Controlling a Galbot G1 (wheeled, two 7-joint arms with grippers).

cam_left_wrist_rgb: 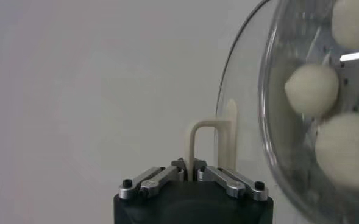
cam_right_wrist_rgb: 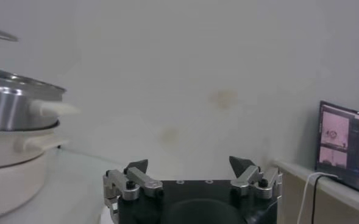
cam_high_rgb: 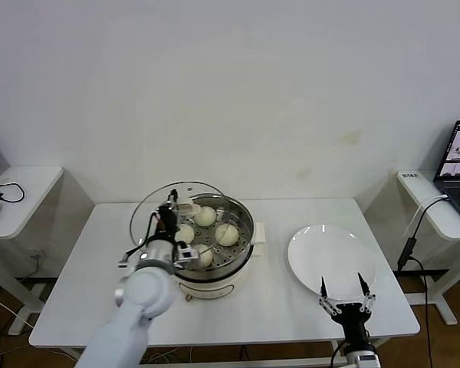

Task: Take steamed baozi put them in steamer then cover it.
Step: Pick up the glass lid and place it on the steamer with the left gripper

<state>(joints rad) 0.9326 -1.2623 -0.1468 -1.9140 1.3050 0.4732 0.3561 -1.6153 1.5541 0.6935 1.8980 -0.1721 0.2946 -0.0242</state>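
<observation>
Left gripper (cam_high_rgb: 171,211), jaws pinching the handle of the cover (cam_high_rgb: 162,201), is tilting it over the steamer (cam_high_rgb: 241,230) to enclose four steamed baozi (cam_high_rgb: 227,234); right gripper (cam_high_rgb: 346,292), jaws spread, is idling beside the empty plate (cam_high_rgb: 307,253).

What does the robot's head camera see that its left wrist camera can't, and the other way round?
Only the head view shows the flat white round plate, empty, the right gripper with jaws open near it, and the whole white table.

Only the left wrist view shows up close how the left gripper is shut on the lid's cream-white handle.

Both show the round clear glass lid tilted over the shiny steel steamer basket, with small cream-white buns inside.
</observation>
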